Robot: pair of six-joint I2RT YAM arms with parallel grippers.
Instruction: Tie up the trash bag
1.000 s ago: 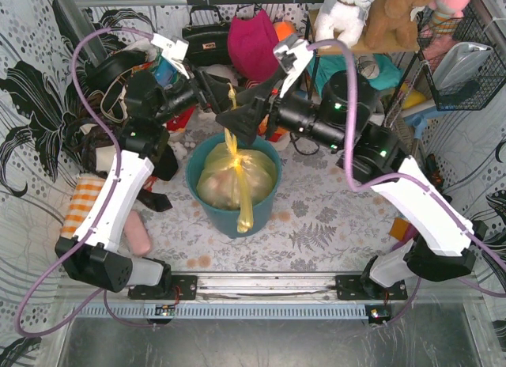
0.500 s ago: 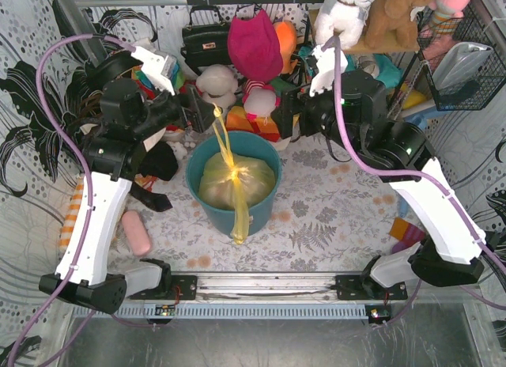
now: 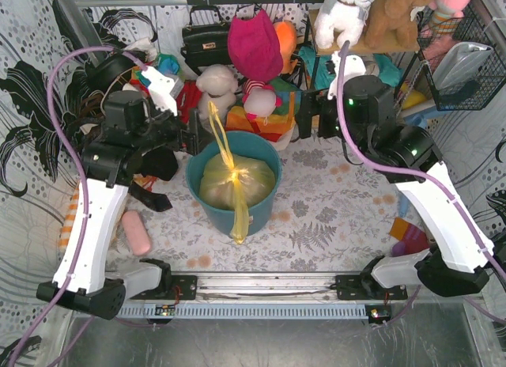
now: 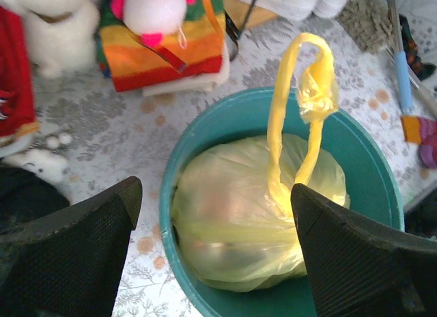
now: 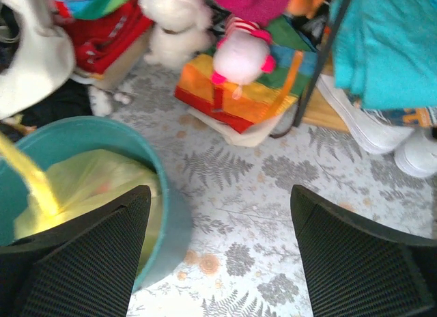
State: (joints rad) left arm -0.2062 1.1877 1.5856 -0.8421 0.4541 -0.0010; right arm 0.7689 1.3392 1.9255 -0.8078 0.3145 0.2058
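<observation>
Yellow-green and crinkly, the trash bag [image 3: 237, 181] sits inside the teal bin [image 3: 194, 202] in the middle of the tabletop [image 3: 332, 217]. A knot [image 3: 234, 172] shows on top. One tail [image 3: 217, 130] stands up toward 12 o'clock, and the other hangs over the rim at 6 o'clock. The left gripper [image 4: 215, 187], at 10 o'clock from the bin, is wide open and holds nothing. The right gripper [image 5: 220, 190], at 2 o'clock, is open and holds nothing too. The tying looks done to me. Maybe the knot just needs a check.
</observation>
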